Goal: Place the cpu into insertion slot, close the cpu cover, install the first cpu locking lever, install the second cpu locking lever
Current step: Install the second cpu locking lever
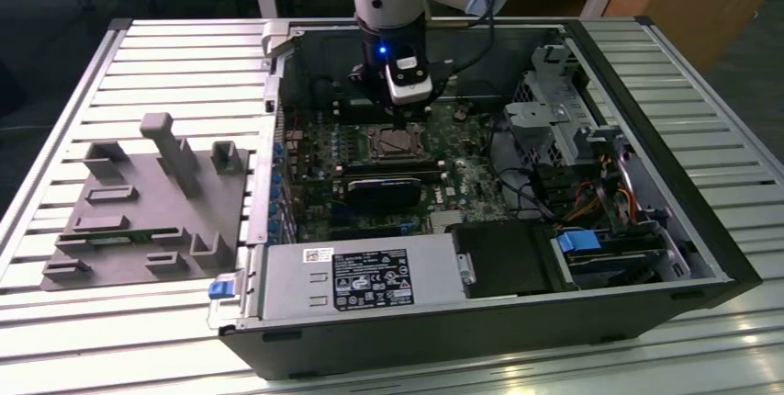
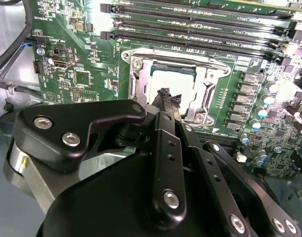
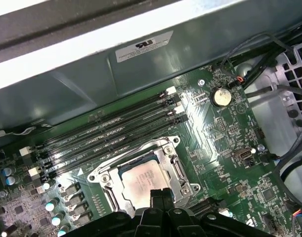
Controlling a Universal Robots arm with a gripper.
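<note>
Silvery square cpu lies seated in the grey-rimmed square insertion slot, framed by the thin silver metal cpu cover folded down around it. We see our black tool poised just above the chip's edge, fingertips drawn together and pinching nothing. Long black memory slots run just beside the slot on the green motherboard

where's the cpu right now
The cpu sits in the insertion slot under the closed cpu cover, beside the memory slots, with the end effector directly above it.
</note>
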